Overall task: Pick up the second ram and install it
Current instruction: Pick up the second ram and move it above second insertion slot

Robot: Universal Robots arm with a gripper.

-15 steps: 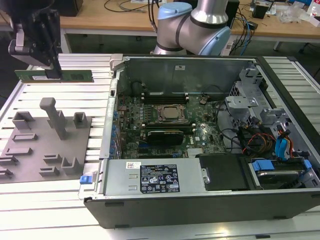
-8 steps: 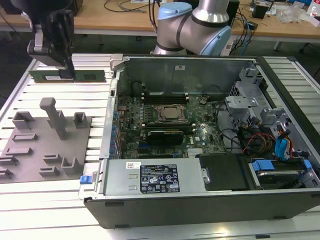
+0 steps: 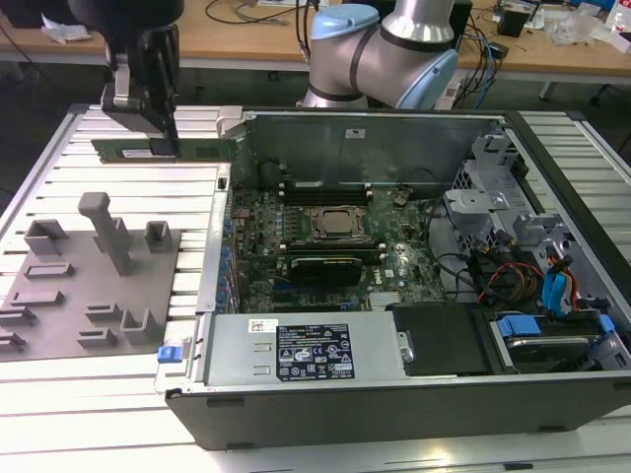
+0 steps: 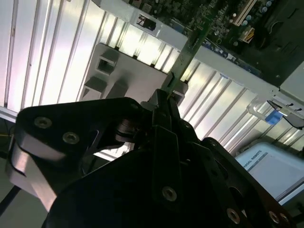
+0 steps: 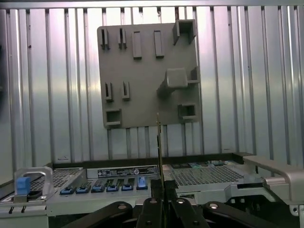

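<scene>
At the near edge of the open computer case [image 3: 394, 404], a label [image 3: 311, 355] on the power supply [image 3: 246, 345] carries print I cannot make out (left unread). Farther in lies the motherboard [image 3: 335, 236], and the grey fixture plate [image 3: 89, 286] sits on the worktop [image 3: 99, 414] toward the exterior view's left. Beyond the plate the claw [image 3: 163, 138] is pinched on the second ram [image 3: 207, 150], held clear of the worktop outside the case: the carry, I judge. Seating would call for squaring the stick, edge down, over its place on the motherboard
</scene>
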